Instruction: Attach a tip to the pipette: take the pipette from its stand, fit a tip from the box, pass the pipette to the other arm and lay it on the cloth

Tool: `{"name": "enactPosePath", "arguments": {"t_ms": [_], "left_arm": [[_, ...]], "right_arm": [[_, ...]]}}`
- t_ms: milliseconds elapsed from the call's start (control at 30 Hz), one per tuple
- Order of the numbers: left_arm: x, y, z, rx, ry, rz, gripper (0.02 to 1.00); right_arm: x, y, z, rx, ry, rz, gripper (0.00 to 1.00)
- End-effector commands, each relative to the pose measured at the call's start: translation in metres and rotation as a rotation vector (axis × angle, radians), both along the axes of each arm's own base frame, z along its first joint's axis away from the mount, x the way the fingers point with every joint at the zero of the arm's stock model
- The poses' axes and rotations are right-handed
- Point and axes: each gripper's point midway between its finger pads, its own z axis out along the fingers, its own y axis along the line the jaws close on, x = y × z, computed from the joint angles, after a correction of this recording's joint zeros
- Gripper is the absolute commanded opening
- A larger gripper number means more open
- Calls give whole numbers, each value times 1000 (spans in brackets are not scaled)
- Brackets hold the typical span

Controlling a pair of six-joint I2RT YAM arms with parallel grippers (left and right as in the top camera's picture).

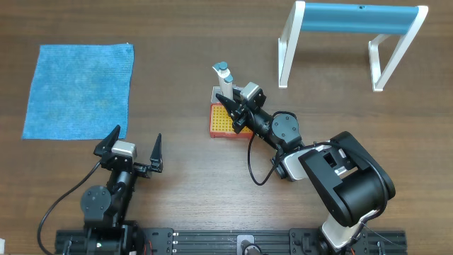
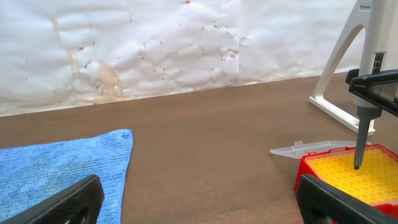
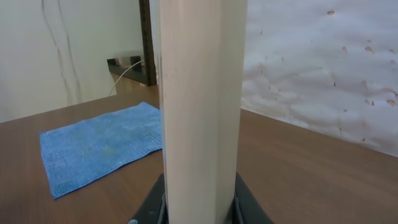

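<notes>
Top view: stand point(image 1: 354, 18) back right, cloth point(image 1: 78, 88) far left. Tip-fitting step by the look of it: tip box point(image 1: 221, 122) under upright pipette point(image 1: 225, 76), shaft end at the yellow rack, seating unclear. Right gripper point(image 1: 232, 106) clamped on pipette body; left gripper point(image 1: 132, 146) jaws apart near cloth. Next: press straight down, lift clear, then hand over.

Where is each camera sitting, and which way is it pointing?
Top view: overhead, looking down on the table; left arm and right arm reach up from the bottom edge.
Left wrist view: on the left arm, facing across the table toward the wall; its open jaws flank the bottom edge.
Right wrist view: on the right arm, tight against the pipette its jaws clamp.
Shared: all three show the cloth; top and left wrist views also show the tip box.
</notes>
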Motion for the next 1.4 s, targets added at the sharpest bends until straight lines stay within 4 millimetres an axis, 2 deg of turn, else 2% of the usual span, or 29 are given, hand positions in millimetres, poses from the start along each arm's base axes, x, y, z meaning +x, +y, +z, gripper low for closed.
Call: {"name": "enactPosePath", "arguments": {"t_ms": [33,900,1200,1300,1400], "left_arm": [[0,-2,-1,5,-4,-11,996],[0,-2,-1,5,-4,-11,996],[0,-2,-1,5,-4,-11,998],[0,-2,-1,5,-4,-11,996],[0,-2,-1,5,-4,-11,998]], "right_arm": [[7,-1,5,5,-21,-17,82],[-1,-8,-25,-95,13,-26,80],[-7,-9,-43,-134,4,-23,80],[-7,-9,-58,-154,34,-17,80],[-8,-9,-62,-159,43,-14,82]]}}
